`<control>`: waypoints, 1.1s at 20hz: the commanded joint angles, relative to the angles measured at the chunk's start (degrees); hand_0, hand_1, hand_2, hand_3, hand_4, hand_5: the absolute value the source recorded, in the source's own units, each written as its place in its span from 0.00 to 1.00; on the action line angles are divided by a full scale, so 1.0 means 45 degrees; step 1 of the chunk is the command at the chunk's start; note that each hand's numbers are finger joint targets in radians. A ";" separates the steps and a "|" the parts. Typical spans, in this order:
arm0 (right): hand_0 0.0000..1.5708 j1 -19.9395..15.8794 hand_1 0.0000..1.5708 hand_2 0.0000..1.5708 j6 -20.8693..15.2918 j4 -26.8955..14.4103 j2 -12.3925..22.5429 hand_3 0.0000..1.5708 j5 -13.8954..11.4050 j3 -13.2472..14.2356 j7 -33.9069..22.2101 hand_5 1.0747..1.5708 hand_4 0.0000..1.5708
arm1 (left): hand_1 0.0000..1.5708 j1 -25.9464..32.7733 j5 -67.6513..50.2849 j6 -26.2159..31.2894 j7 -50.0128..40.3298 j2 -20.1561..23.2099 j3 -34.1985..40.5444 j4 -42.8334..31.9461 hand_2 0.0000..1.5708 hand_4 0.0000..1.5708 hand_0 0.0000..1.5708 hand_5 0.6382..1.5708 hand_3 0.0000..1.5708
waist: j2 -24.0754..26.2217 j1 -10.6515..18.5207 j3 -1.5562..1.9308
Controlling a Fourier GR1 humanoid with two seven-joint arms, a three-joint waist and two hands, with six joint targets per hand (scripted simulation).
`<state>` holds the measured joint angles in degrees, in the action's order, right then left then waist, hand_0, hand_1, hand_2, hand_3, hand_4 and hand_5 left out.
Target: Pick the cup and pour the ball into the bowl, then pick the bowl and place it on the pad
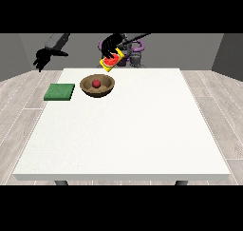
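Robot hand (112,43) around tilted cup (112,61)

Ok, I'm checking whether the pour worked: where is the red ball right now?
In the front view the red ball lies inside the brown bowl, at the table's far left, right of the green pad and below the tilted yellow cup.

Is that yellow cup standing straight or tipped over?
Tipped. The yellow cup, held in a hand, tilts with its mouth towards the bowl, where the red ball already lies.
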<state>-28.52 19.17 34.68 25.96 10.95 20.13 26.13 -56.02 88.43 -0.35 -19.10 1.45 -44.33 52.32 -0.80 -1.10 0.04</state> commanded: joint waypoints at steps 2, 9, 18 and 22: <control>0.00 0.0206 0.00 0.00 -0.0071 0.0052 0.0038 0.17 0.0131 0.0047 -0.0124 0.91 0.00 | 0.95 0.0726 0.0865 0.0175 0.0507 -0.0046 0.0340 0.0374 1.00 0.77 0.95 0.88 1.00 | 0.0147 0.0261 -0.0006; 0.00 0.0507 0.00 0.00 0.0111 -0.0581 0.0011 0.00 0.0601 0.0440 -0.0798 0.97 0.29 | 0.09 0.1562 -0.2593 -0.2003 0.0650 0.0498 0.3727 0.2621 1.00 0.64 0.09 0.97 1.00 | 0.0268 0.1752 -0.0053; 0.00 0.0031 0.00 0.00 -0.0582 -0.0080 -0.0162 0.00 0.0851 0.0708 -0.0617 0.98 0.15 | 0.82 0.3426 -0.8536 -0.3423 0.3127 0.0349 0.7460 0.3760 1.00 0.63 0.82 0.99 0.97 | -0.1622 0.2523 -0.0072; 0.00 -0.0446 0.00 0.00 -0.0569 0.0335 -0.0895 0.00 0.1063 0.0600 -0.0419 1.00 0.19 | 0.69 0.3591 -1.0912 -0.3575 0.4621 0.0054 0.8846 0.3688 0.69 0.52 0.69 0.98 0.58 | -0.3036 0.2297 -0.0064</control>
<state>-29.23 17.23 34.55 24.60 15.27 23.34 23.59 -41.36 49.24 -15.64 -4.09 2.86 -10.15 68.68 -10.31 9.95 -0.24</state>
